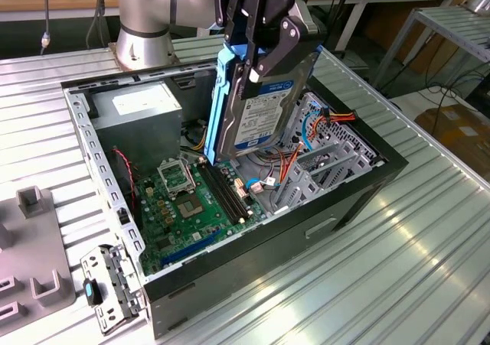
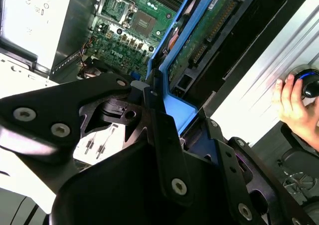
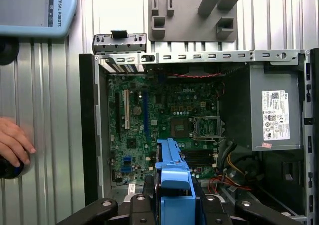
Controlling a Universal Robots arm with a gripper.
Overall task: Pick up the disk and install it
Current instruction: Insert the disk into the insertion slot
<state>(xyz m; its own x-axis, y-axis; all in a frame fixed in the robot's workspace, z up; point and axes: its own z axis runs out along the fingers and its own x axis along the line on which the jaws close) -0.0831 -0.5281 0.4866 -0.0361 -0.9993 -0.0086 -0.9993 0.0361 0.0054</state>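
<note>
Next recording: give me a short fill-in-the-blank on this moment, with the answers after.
1. The robot's hand is ____ on the disk.
2. The disk's side rail is ____ in colour.
3. The motherboard inside the open case is ____ in colour.
Missing words: shut; blue; green.

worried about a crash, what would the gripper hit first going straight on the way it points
The gripper, shut on the disk, points down into the open case. The disk's lower edge would probably meet the motherboard by the memory slots first; depth is unclear.
</note>
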